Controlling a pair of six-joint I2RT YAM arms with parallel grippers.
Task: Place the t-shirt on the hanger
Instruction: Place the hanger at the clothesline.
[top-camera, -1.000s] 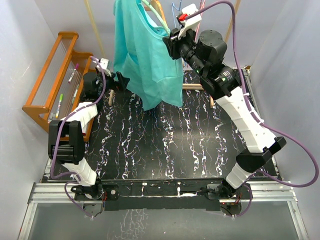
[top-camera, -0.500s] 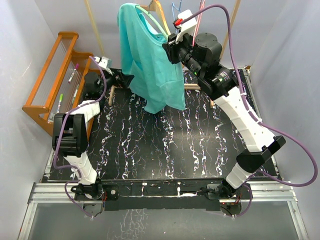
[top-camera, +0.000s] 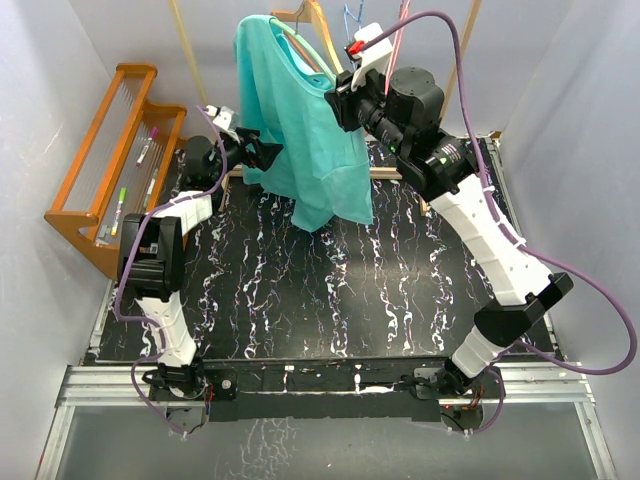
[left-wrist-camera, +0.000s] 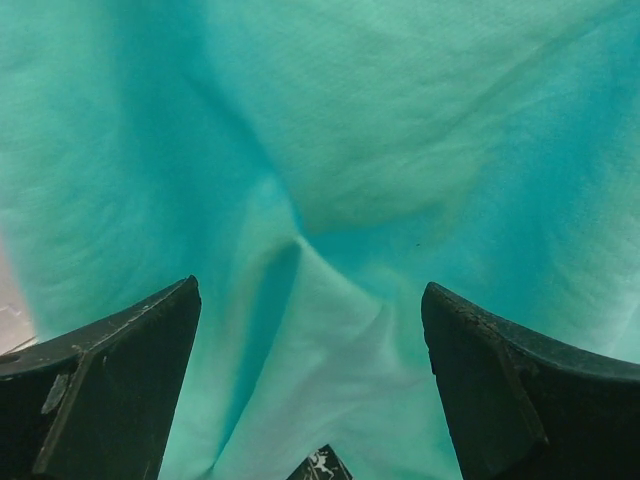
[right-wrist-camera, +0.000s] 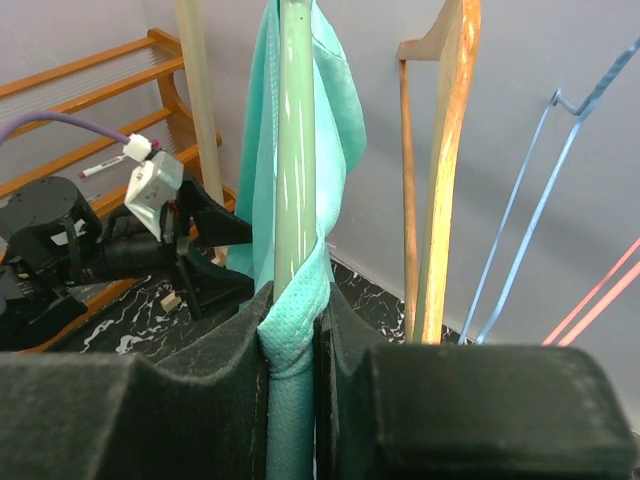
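Left wrist view: left end effector (left-wrist-camera: 310, 292), jaws wide and empty, faces the t-shirt (left-wrist-camera: 400, 120) draped over the hanger (right-wrist-camera: 298, 150); a gentle, square pinch on loose cloth looks wisest. Beyond, right end effector (right-wrist-camera: 293, 312) clamps hanger and cloth together.

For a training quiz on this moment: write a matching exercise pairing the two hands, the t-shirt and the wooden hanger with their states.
Column one:
1. left hand
2. right hand
3. t-shirt
4. wooden hanger

Column two:
a. hangs bare beside the garment
b. shut on the mint hanger and a fold of cloth
c. open, facing the cloth
d. draped over the mint hanger

Pairs: 1-c, 2-b, 3-d, 4-a
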